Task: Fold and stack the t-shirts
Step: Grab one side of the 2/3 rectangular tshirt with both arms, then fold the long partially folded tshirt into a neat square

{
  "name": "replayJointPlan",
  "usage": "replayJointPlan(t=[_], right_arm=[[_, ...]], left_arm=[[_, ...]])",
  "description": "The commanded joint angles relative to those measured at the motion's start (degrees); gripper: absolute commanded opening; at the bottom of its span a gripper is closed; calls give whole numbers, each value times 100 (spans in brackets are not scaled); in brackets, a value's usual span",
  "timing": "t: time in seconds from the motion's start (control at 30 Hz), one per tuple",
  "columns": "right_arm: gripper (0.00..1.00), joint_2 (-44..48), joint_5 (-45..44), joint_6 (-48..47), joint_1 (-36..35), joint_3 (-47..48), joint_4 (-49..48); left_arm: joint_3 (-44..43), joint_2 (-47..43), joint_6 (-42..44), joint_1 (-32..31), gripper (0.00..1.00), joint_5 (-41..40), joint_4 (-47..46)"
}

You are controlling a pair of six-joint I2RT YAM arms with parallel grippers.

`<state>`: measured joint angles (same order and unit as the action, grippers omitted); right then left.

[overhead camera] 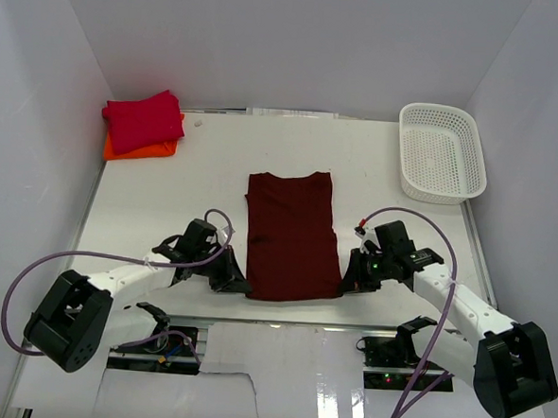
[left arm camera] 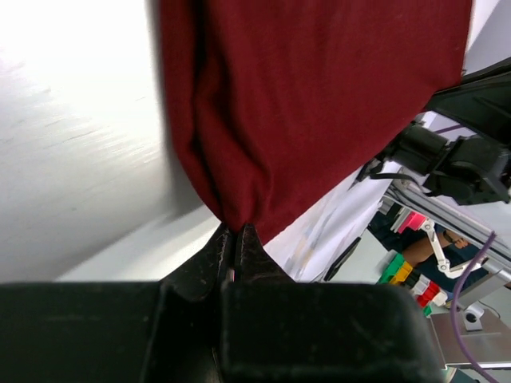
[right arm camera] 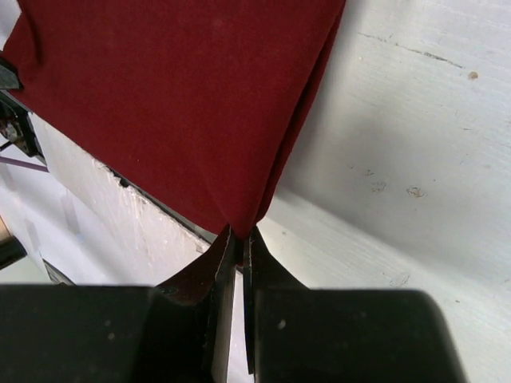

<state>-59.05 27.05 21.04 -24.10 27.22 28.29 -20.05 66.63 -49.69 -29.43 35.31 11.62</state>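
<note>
Over the table (overhead camera: 196, 175), from the top camera: the maroon t-shirt (overhead camera: 291, 238) lies flat in the middle, narrowed into a long rectangle with its sleeves tucked in and the collar end pointing away from the arms. The left gripper (overhead camera: 229, 280) sits at its near left corner and the right gripper (overhead camera: 348, 281) at its near right corner. Away in the far left corner the crimson t-shirt (overhead camera: 142, 120) lies folded on top of the orange t-shirt (overhead camera: 140, 149), also folded, so those two are done and stacked. The white basket (overhead camera: 442, 153) stands at the far right, well apart from all of it. On the left wrist camera, the left gripper (left arm camera: 237, 231) has its jaws pinched almost together on the hem corner, and the maroon t-shirt (left arm camera: 319, 104) bunches in soft folds from the tips. On the right wrist camera it's the same picture: the right gripper (right arm camera: 238, 235) is clamped thin on the other corner, with the doubled layers of the maroon t-shirt (right arm camera: 176, 96) showing along the edge. By my reckoning that's roughly two thirds done. What's left looks like bringing the near hem over towards the collar, then carrying the bundle onto the stack.
</note>
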Motion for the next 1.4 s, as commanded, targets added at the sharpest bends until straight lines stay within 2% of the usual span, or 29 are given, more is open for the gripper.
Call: replayJointPlan(t=[0.0, 0.17, 0.6, 0.93, 1.37], right_arm=[[8, 113, -86, -29, -7, 423, 369], [8, 157, -42, -91, -7, 722, 607], [8, -71, -24, -293, -7, 1961, 985], [8, -871, -165, -504, 10, 3201, 1064], [8, -2092, -130, -838, 168, 4054, 959]], left_arm=[[-438, -220, -49, -1, 0, -15, 341], [-736, -466, -251, -10, 0, 29, 604], [-1826, -502, 117, 341, 0, -15, 1421], [-3231, 306, 768, 983, 0, 204, 1712], [-3760, 1343, 917, 1492, 0, 442, 1247]])
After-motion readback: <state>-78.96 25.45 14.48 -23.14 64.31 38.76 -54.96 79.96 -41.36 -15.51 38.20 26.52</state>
